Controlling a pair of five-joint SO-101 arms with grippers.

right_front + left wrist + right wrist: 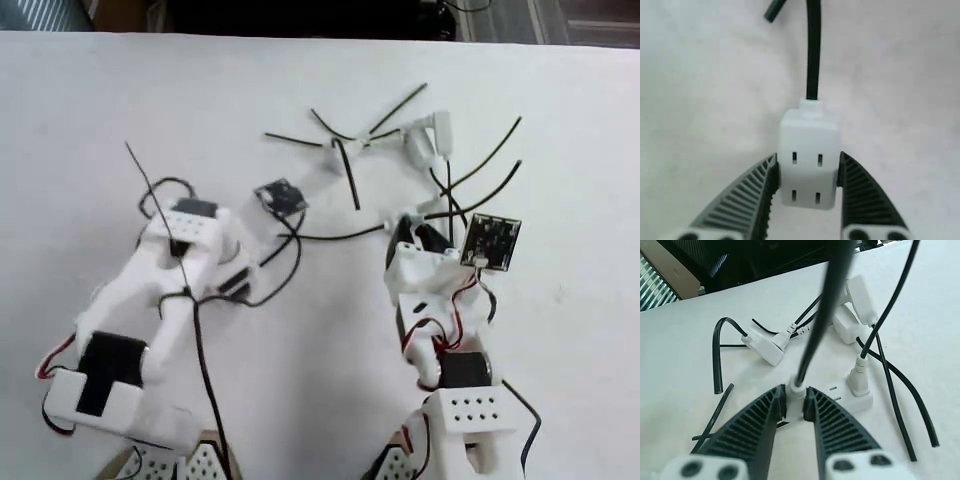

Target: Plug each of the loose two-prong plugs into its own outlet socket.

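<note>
Alignment decides this step. Left claw (807,160) is clamped on the sides of a white outlet socket (807,132) held above the table (700,100), its slots toward the wrist camera. Right claw (794,390) pinches a two-prong plug (795,405) by its body, black cord (815,330) rising from it. Prongs are hidden, so I would square the plug to one free slot pair, then press straight in while the left arm braces.
</note>
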